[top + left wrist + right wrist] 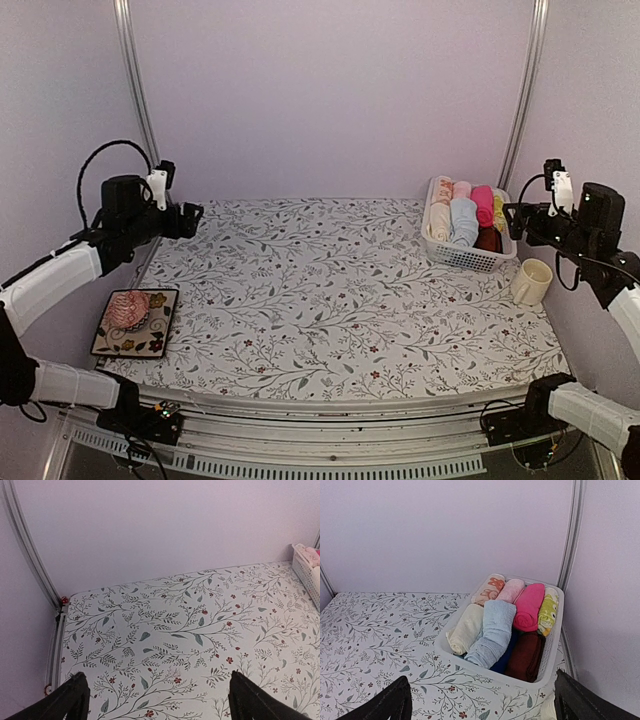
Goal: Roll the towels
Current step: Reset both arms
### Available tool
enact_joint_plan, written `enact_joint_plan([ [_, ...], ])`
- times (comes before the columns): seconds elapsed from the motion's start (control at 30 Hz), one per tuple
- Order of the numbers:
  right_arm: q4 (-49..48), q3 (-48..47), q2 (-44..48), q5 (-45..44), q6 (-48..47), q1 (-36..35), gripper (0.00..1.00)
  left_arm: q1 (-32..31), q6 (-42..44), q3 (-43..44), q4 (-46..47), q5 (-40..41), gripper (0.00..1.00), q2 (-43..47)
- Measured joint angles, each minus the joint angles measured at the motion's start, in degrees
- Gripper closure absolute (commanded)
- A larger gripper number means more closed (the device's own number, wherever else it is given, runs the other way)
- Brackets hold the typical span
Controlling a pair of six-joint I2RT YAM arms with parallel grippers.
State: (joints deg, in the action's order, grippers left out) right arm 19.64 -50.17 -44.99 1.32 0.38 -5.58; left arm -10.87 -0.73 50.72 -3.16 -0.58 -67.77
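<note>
In the basket [481, 668], the dark blue cloth [503, 658] barely peeks out beneath the light blue towel [492, 632], mostly hidden.

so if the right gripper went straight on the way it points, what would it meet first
Probably the near rim of the white basket, then the light blue towel; depth is unclear.

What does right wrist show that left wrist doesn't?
Only right wrist: the white basket's contents, packed cloths including the cream towel, light blue towel, hot-pink cloth and maroon cloth. Left wrist: of the basket it catches just one end. Both: the table's far-left corner with the metal frame rail, the floral tablecloth, the plain back wall, and each camera's own gripper open and holding nothing, left gripper and right gripper.
</note>
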Motion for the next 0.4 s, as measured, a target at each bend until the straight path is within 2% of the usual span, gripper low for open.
enact_joint_plan([
  [0.2,-0.5,3.3,5.0,-0.8,0.3,0.0,0.01,0.9,0.3,-9.4,6.4,0.2,0.03,6.9],
  [0.4,-1.1,4.0,5.2,-1.0,0.3,0.0,0.01,1.3,0.3,-12.2,10.1,0.2,0.03,9.0],
])
